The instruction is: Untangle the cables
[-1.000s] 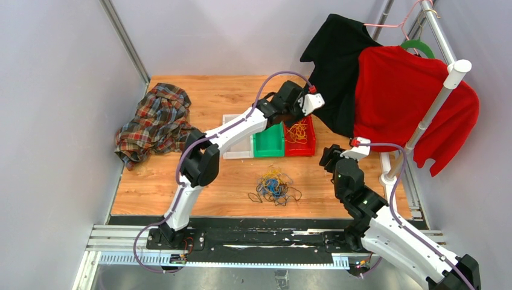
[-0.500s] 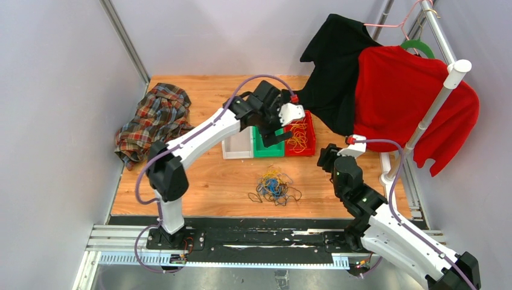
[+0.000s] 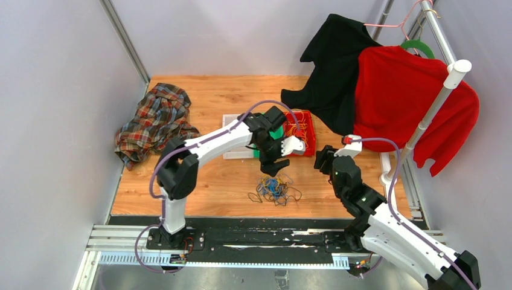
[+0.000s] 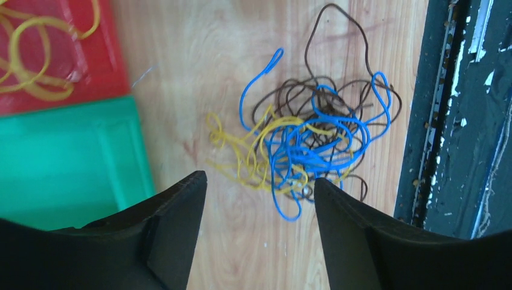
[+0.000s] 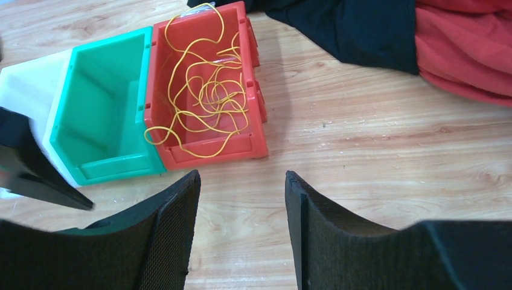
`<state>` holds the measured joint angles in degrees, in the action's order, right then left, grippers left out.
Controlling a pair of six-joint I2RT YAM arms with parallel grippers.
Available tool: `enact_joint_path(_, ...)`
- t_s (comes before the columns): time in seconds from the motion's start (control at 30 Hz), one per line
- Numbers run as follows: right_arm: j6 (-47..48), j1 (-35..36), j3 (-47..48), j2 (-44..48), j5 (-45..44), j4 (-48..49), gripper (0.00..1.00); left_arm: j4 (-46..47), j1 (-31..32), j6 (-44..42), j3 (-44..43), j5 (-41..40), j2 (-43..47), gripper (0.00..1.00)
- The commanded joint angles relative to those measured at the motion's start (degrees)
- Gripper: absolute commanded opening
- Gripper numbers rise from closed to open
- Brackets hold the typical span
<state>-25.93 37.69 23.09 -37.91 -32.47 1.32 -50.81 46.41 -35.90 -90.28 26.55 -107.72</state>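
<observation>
The cables [image 3: 275, 187] lie as a small tangle of yellow, blue and dark loops on the wooden table near its front edge; they also show in the left wrist view [image 4: 308, 145]. My left gripper [image 3: 275, 164] hangs open and empty just above and behind the tangle [image 4: 259, 181]. My right gripper [image 3: 323, 158] is open and empty over bare wood to the right of the bins [image 5: 241, 178]. More yellow cables [image 5: 202, 90] lie loose in the red bin [image 5: 256, 124].
A white bin [image 3: 232, 151], a green bin [image 5: 99, 103] and the red bin [image 3: 307, 124] stand in a row behind the tangle. A plaid cloth [image 3: 154, 121] lies at the left. Black and red garments [image 3: 398, 96] hang on a rack at the right.
My left arm has swung back from over the red bin toward the near side and down, and now hangs over the tangle. My right gripper has shifted slightly left.
</observation>
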Motion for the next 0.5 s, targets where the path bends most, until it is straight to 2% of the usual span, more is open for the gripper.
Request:
enact_joint_path(0.0, -0.6, -0.9, 1.3, 1.5, 0.9, -1.5, 0.54, -0.3, 1.3, -2.0, -4.7, 3.7, -5.4, 0.67)
enact_joint_path(0.33, -0.7, -0.9, -0.2, 3.2, 1.4, -1.6, 0.54, 1.7, 1.4, -4.5, -4.4, 5.2, -10.0, 0.60)
enact_joint_path(0.43, -0.9, -0.9, -0.5, 3.1, 1.6, -1.7, 0.54, 4.6, 1.4, -4.2, -2.1, 4.5, -9.5, 0.53)
enact_joint_path(0.47, -1.1, -0.9, -0.5, 3.0, 1.7, -1.6, 0.54, 5.4, 1.4, -4.1, -1.6, 4.6, -9.2, 0.46)
